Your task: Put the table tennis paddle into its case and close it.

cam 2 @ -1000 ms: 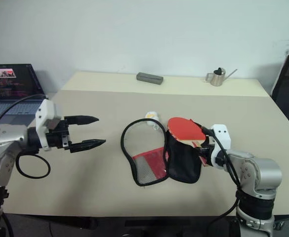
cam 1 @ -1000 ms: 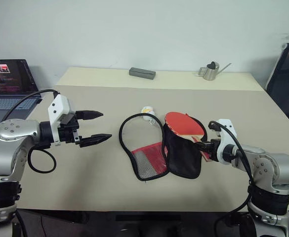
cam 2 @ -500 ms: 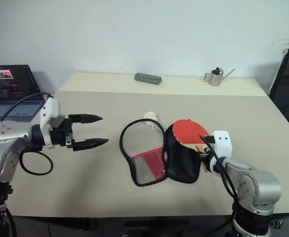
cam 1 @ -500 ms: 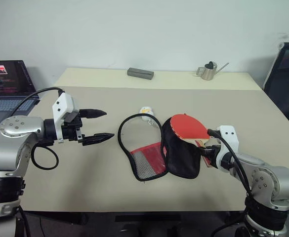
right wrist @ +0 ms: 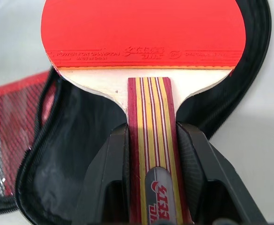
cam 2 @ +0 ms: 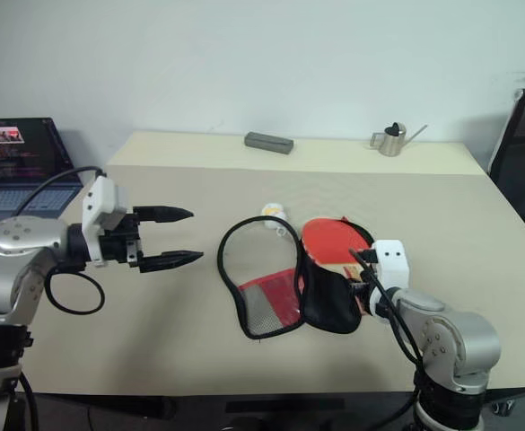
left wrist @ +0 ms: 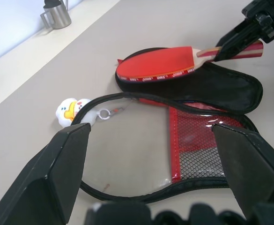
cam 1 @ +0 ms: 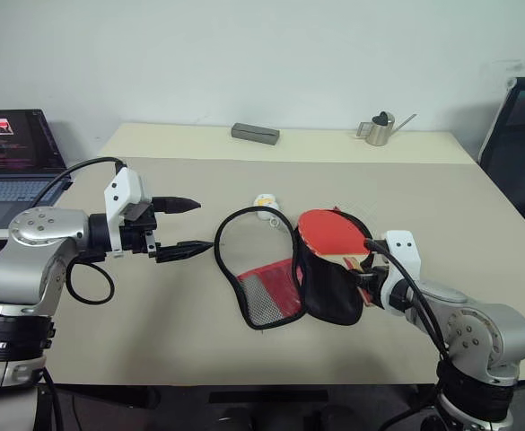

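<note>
The table tennis paddle (cam 1: 333,233), with a red face and a striped wooden handle (right wrist: 151,117), hangs tilted just above the open case. My right gripper (cam 1: 366,269) is shut on the handle, one black finger (right wrist: 109,174) on each side. The case lies unzipped on the table. Its black half (cam 1: 328,287) is under the paddle, its red mesh pocket (cam 1: 267,293) to the left, and the zip edge forms a loop (cam 1: 231,232). My left gripper (cam 1: 185,227) is open with nothing between its fingers. It hovers left of the case and points at it.
A small duck charm (cam 1: 266,201) lies at the case's far edge. A grey block (cam 1: 255,133) and a metal watering can (cam 1: 380,130) stand at the back of the table (cam 1: 154,323). A laptop (cam 1: 11,153) is at the left, a black chair (cam 1: 522,135) at the right.
My right gripper has drawn the paddle slightly back and down over the black half of the case. The left gripper has stayed open and moved a little toward the case.
</note>
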